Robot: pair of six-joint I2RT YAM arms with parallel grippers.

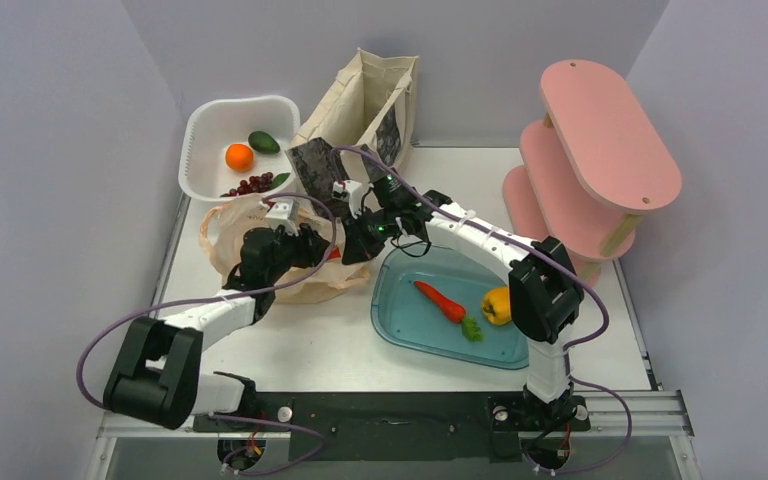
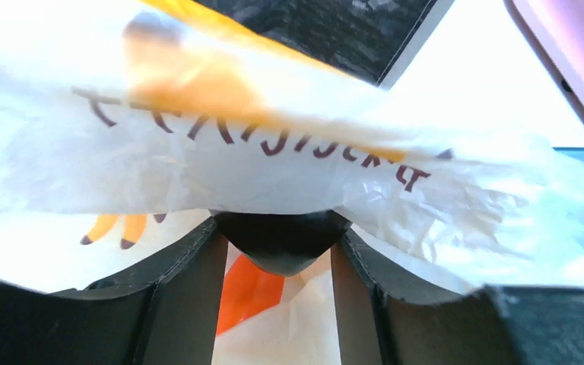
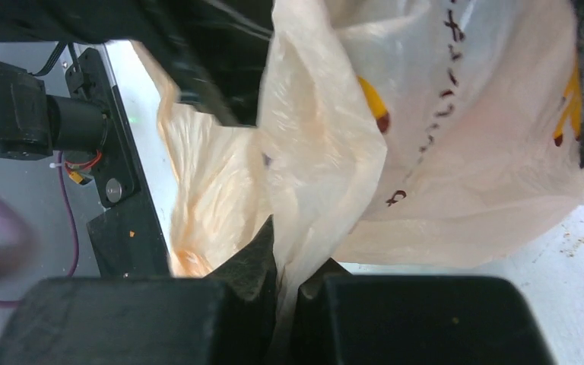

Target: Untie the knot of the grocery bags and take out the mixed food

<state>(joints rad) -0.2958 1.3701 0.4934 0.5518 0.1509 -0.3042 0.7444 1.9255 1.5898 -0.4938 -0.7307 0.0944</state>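
The right pincer [image 3: 289, 266] is clamped on the thin, crinkly peach plastic bag [image 3: 441, 152], lifting its edge to hold the mouth wide. The left pincer [image 2: 277, 222] grips a dark, rounded thing inside near an orange thing [image 2: 247, 296], likely a carrot. The bag lies on the white table [image 1: 300, 350].

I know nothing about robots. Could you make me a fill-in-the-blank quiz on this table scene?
The blue tray holds a yellow pepper and an orange ____.
The right hand is clamped on the thin plastic ____.
In the white basket, the round fruit beside the avocado is ____.
Missing: carrot; bag; orange.
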